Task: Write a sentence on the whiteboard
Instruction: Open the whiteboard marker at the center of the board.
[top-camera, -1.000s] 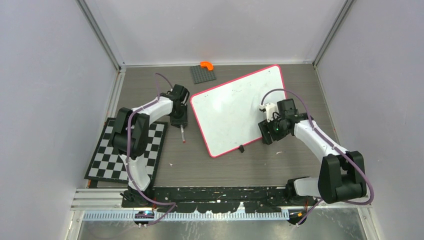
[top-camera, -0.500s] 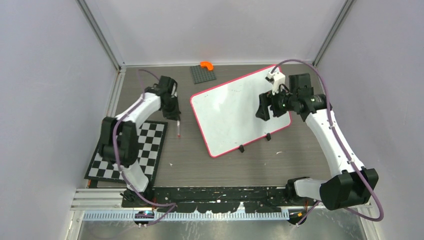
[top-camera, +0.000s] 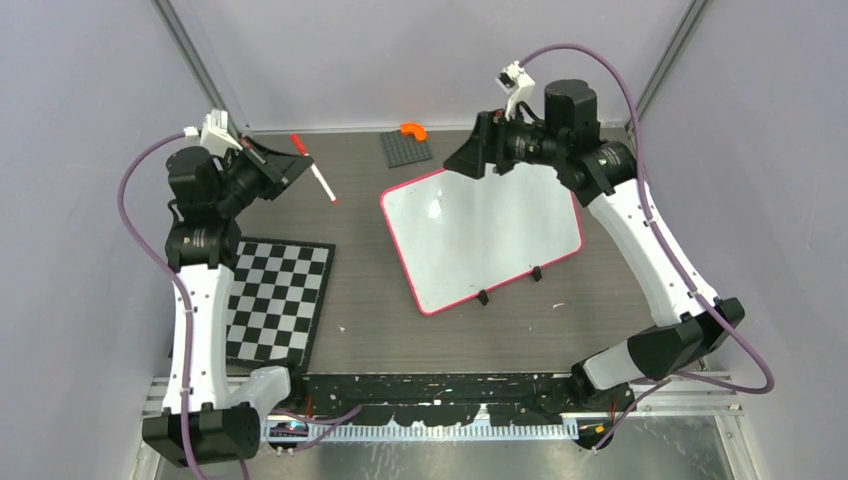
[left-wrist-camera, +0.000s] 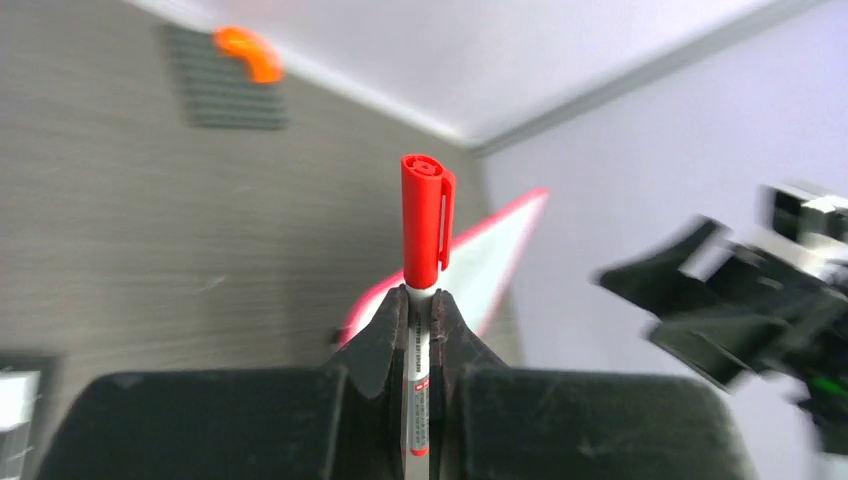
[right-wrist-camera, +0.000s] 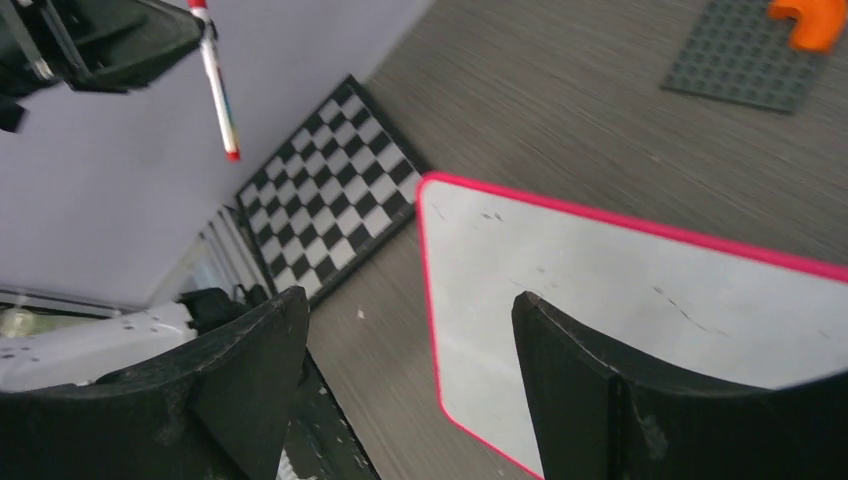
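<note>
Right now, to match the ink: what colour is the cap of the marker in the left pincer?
Red; the cap shows best in the left wrist view.

Grey wood-grain table (top-camera: 360, 330): whiteboard (top-camera: 480, 235) flat at centre-right, skewed; checkerboard mat (top-camera: 275, 300) near left; grey studded plate (top-camera: 406, 148) far edge, apart from both

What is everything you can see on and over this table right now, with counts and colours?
whiteboard: one, white with pink-red rim, centre-right of table, no writing seen
clips: two, black, on the whiteboard's near edge
marker: one, white body with red cap, in the air at far left
checkerboard mat: one, black and white, near left
studded plate: one, grey, far edge, middle
curved piece: one, orange, at the plate's far corner
table: one, grey-brown wood grain
left arm: one, white and black, up high, jaws shut on the marker
right arm: one, white and black, above the whiteboard's far edge, jaws open and empty
</note>
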